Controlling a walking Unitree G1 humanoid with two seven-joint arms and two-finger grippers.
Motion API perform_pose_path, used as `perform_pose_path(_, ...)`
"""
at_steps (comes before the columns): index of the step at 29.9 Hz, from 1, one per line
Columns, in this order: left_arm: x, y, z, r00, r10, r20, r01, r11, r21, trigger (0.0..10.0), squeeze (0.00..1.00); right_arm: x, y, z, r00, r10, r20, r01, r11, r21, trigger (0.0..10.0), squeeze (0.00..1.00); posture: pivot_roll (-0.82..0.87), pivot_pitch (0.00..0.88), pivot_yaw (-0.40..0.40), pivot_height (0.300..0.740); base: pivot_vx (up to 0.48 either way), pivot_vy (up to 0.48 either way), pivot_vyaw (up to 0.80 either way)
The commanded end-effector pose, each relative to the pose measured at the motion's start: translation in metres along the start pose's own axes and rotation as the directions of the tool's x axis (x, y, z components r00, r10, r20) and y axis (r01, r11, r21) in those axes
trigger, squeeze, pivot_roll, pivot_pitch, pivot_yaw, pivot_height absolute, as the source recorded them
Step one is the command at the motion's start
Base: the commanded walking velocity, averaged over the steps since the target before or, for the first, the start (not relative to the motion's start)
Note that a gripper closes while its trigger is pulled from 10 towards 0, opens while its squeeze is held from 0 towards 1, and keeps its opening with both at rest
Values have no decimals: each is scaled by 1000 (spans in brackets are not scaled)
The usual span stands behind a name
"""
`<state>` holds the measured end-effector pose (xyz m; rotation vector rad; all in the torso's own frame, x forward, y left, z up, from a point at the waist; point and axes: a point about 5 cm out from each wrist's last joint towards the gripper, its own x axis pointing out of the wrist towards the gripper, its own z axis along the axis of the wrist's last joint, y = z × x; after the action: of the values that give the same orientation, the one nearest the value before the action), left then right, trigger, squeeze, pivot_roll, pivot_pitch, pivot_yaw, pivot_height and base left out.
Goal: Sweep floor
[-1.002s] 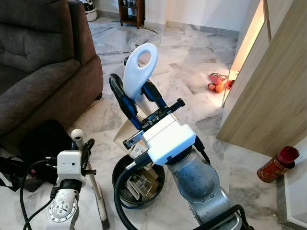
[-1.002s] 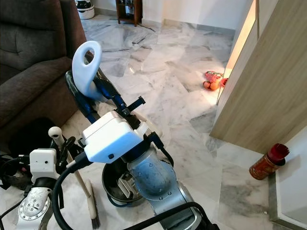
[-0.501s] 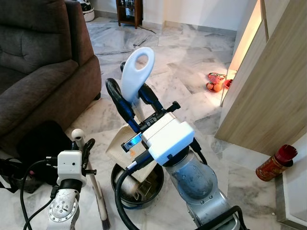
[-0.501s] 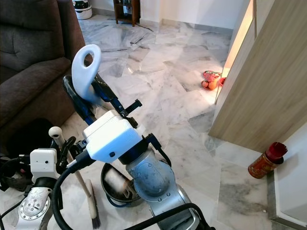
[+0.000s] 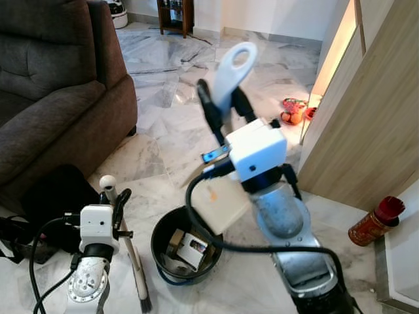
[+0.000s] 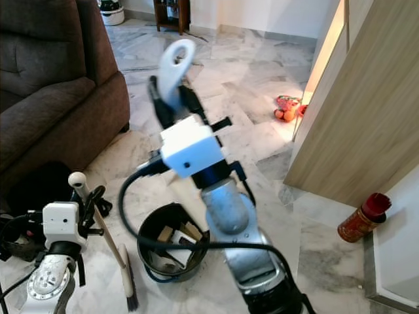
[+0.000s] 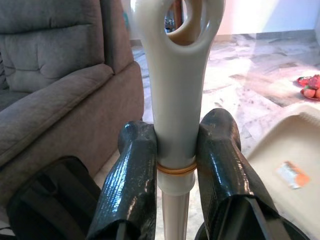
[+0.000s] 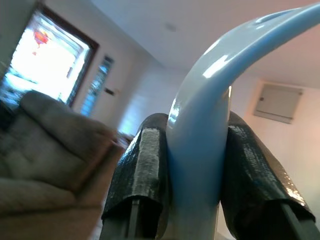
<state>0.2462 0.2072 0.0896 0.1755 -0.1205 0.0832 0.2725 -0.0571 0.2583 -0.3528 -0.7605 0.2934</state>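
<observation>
Right tool (image 5: 221, 110) clamps the pale blue loop-handled plastic dustpan (image 5: 222, 201) above the black round bin (image 5: 184, 246). Left tool (image 7: 176, 150) clamps the cream broom handle (image 7: 176, 90).

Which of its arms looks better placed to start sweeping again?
Probably the left. Its gripper holds the brush upright, bristles at the floor beside the bin. The right gripper holds the dustpan raised and tilted above the bin.

Pale dustpan (image 5: 222, 199) tilts above black bin (image 5: 163, 232) (probably holding scraps); broom (image 5: 131, 261) upright.
</observation>
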Motion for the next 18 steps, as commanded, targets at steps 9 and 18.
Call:
perform_pose_path(9,2,0,7,999,-7,46,6,1000,9,10000,0,-5,-39,-25,984,-170,-44,162,975,-155,10000,0,105,112,-4,740,0,0,0)
perform_pose_path(18,0,0,7,999,-13,43,13,1000,7,10000,0,-43,-52,-80,923,-278,-267,255,960,-118,10000,0,109,108,-6,740,0,0,0)
